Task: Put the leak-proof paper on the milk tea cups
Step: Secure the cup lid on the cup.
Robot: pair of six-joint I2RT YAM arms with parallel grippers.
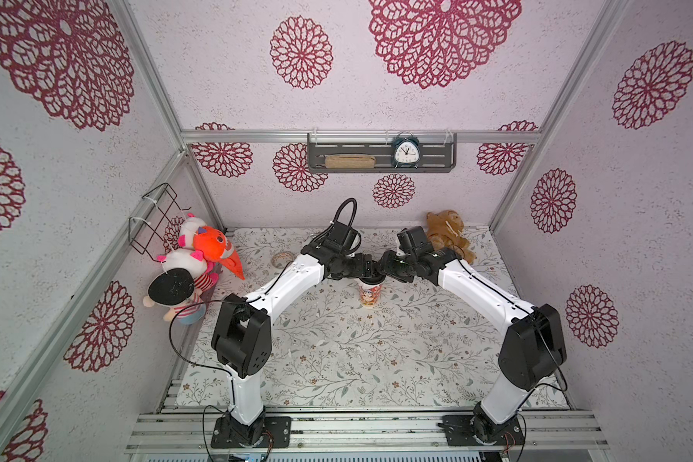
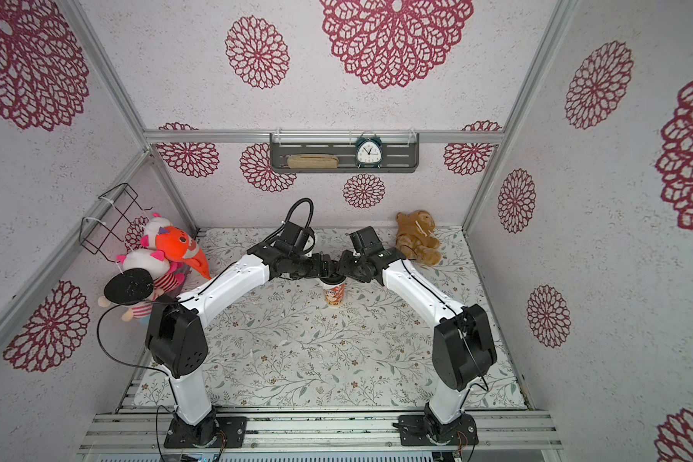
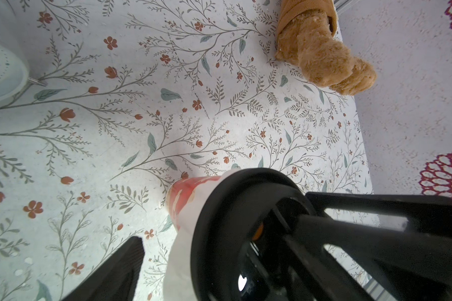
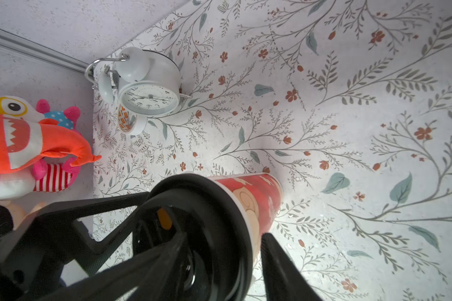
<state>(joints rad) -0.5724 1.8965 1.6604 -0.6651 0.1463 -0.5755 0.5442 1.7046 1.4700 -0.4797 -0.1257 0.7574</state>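
Left wrist view alone: leak-proof paper (image 3: 179, 260) was seen beneath the lid (image 3: 219, 208); the cup (image 3: 183, 198) was ringed by open table (image 1: 337, 352); left gripper (image 1: 372, 276) was parted, right gripper (image 1: 384, 273) could not be told.

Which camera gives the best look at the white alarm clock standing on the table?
The right wrist view: the white alarm clock shows whole there, bells, dial and feet. The left wrist view catches only a slice of its dial. In both top views I cannot make it out behind the left arm.
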